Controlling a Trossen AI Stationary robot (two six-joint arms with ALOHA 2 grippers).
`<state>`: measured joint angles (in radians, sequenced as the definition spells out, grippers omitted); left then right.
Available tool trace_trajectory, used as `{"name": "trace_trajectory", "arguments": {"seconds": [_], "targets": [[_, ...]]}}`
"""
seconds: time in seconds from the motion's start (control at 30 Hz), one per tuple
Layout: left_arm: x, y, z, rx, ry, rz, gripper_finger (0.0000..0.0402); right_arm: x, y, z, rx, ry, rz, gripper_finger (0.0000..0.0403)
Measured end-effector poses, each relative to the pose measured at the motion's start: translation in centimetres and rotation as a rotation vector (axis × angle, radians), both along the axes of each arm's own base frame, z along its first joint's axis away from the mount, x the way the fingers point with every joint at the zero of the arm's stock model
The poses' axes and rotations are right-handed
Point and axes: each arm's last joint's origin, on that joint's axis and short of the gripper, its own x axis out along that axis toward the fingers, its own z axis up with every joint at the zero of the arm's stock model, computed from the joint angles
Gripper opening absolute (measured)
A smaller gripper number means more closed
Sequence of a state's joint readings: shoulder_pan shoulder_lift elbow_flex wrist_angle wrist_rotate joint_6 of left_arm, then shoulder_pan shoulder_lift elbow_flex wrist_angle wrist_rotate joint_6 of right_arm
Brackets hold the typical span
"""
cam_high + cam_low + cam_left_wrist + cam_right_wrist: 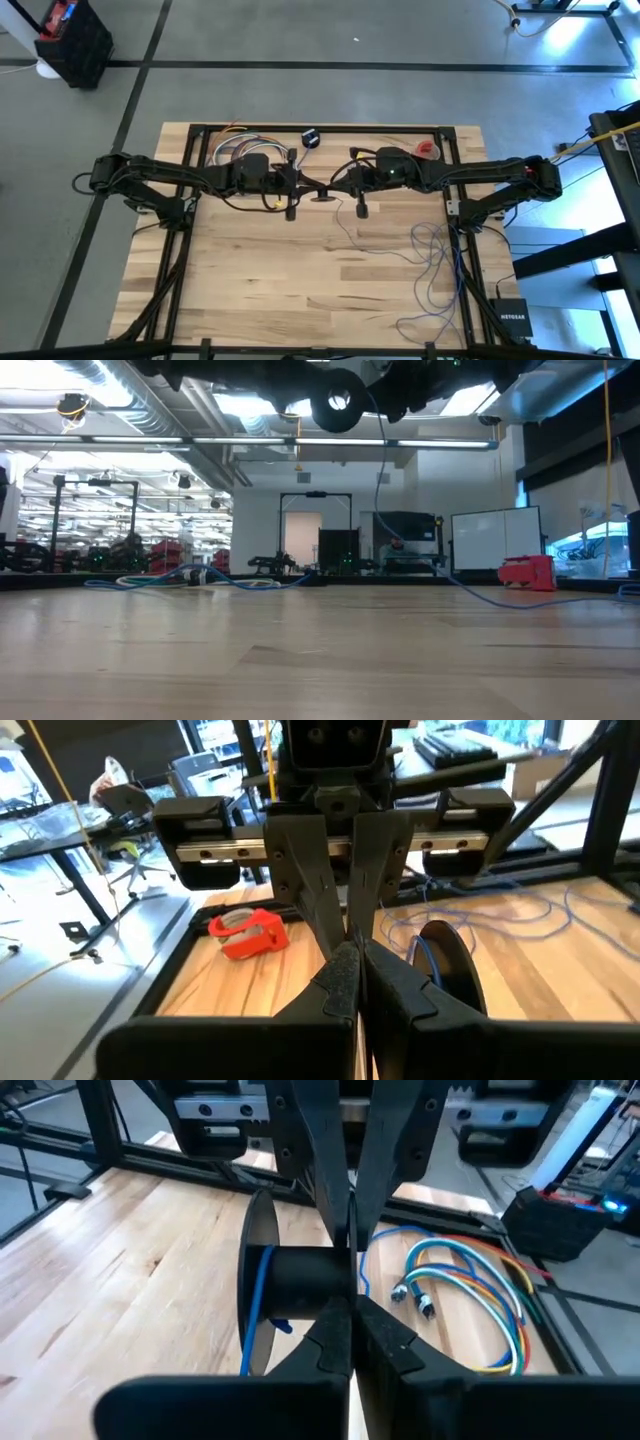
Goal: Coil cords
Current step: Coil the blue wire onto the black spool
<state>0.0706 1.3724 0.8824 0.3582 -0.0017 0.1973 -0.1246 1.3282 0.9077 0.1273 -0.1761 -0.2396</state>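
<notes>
Light butcher-block table in a black frame, sitting on a grey concrete floor with dark tape lines. Behind it, a big open workshop: ceiling ducts and strip lights, a doorway, a whiteboard, more benches. Red tape dispenser at the far right of the tabletop, bundle of multicoloured cables at the far left, small black box reading NETGEAR off the near right corner. No other writing legible.

Left gripper and right gripper meet nose to nose above the middle of the table, both pinched shut on a black spool held up off the wood between them. Thin blue cord wound a little on that spool, the rest trailing down and lying in loose loops across the near right part of the table.
</notes>
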Motion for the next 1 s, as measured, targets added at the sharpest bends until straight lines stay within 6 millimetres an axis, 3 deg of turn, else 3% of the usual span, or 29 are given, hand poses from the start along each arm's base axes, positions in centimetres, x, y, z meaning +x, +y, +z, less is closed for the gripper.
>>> {"name": "trace_trajectory", "arguments": {"seconds": [0.13, 0.4, 0.6, 0.8, 1.0], "targets": [[0.0, 0.0, 0.1, -0.005, -0.005, -0.002, 0.0028, -1.0, 0.1, 1.2, -0.020, -0.023, -0.039, 0.0003], [-0.2, 0.5, -0.6, -0.040, 0.063, 0.038, 0.0124, -4.0, 0.0, 4.0, -0.088, -0.085, -0.173, 0.0002], [0.2, 1.6, -1.3, -0.098, 0.071, 0.094, 0.0144, -6.4, -0.1, 6.1, -0.143, -0.170, -0.302, 0.0002], [2.4, 1.7, -3.3, -0.175, 0.058, 0.077, 0.0138, -6.7, -0.1, 4.5, -0.164, -0.300, -0.319, 0.0001], [4.7, 1.1, -2.7, -0.268, 0.053, 0.071, 0.0133, -7.0, 0.0, 2.6, -0.159, -0.451, -0.319, 0.0001]]}}
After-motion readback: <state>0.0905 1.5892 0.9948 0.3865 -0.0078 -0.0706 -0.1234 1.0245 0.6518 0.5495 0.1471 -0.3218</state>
